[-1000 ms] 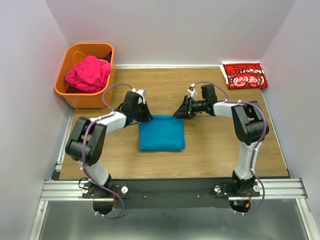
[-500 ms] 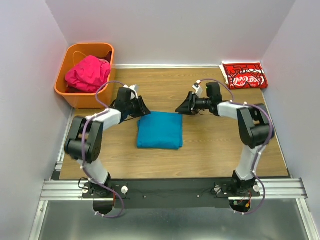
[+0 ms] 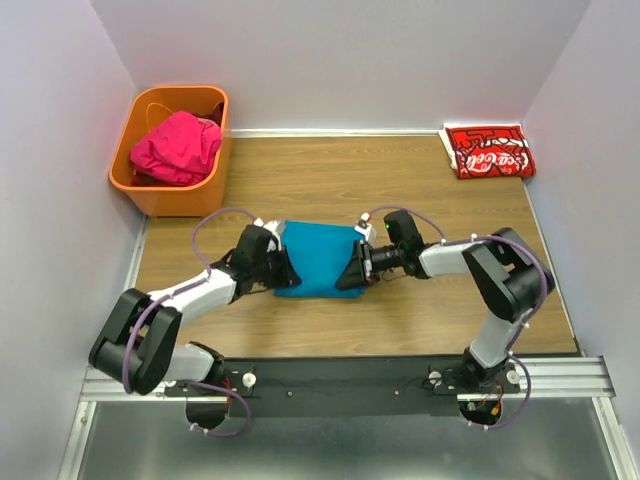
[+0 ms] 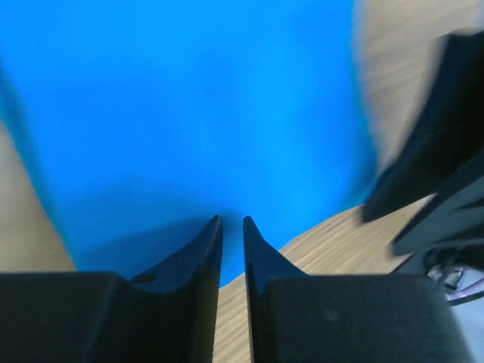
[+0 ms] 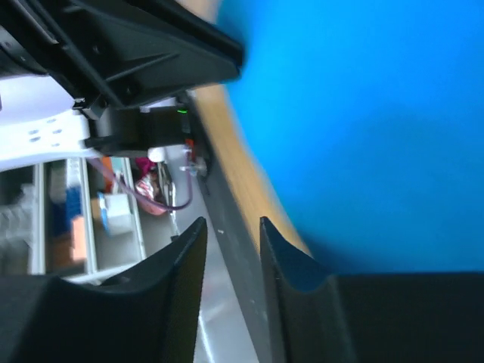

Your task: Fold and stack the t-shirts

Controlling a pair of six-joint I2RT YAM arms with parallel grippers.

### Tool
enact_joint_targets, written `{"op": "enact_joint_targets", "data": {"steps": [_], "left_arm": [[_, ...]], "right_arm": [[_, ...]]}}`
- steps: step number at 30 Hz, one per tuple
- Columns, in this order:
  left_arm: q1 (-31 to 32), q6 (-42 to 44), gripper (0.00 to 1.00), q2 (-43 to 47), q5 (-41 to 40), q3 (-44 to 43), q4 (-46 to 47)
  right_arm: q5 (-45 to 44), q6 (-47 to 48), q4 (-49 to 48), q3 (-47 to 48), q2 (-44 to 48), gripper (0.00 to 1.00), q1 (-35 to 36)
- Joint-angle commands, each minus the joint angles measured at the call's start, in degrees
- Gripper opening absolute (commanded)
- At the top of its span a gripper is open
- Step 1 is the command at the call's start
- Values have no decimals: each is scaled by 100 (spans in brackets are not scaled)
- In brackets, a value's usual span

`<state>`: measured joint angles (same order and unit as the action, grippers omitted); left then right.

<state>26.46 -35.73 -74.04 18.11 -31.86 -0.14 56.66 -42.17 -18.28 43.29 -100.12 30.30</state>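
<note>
Against teal t-shirt [image 3: 318, 262] now: neither pincer [image 3: 285, 268] [image 3: 350, 272]

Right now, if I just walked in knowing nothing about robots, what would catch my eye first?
A folded teal-blue t-shirt lies in the middle of the wooden table, with the left gripper at its left edge and the right gripper at its right edge. A folded red Coca-Cola t-shirt sits in the far right corner, and at far left a crumpled magenta-pink t-shirt fills an orange basket.
</note>
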Motion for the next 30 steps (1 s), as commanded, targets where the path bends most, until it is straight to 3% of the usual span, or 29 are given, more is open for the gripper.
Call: {"op": "enact_joint_targets", "data": {"steps": [1, 6, 8, 9, 11, 14, 17, 22, 30], "left_arm": [[-9, -452, 18, -364, -650, 416, -74], [0, -707, 16, -366, -660, 619, -117], [0, -725, 16, -60, -624, 689, -214], [-9, -725, 17, 81, -607, 698, -284], [0, -708, 21, 608, -642, 698, -451], [0, -769, 38, 1329, -765, 716, -478], [-18, -857, 41, 1700, -1028, 733, -443], [-255, -1033, 34, 1149, -1064, 804, -530], [-528, -1077, 28, 408, -994, 848, -487]], "right_arm": [[-331, -55, -448, -417, -534, 37, -69], [-481, 183, -439, -821, -931, 30, -541], [-472, 270, -370, -954, -564, 30, -683], [-507, 375, 110, -884, -257, 30, -692], [-508, 640, 605, -594, 35, 32, -649], [-235, 360, 677, -322, 448, 35, -413], [-261, 87, 616, -13, 555, 39, -131], [-252, -1054, -1035, 241, -68, 42, 256], [-665, -1013, -1072, 347, -1308, 42, 503]]}}
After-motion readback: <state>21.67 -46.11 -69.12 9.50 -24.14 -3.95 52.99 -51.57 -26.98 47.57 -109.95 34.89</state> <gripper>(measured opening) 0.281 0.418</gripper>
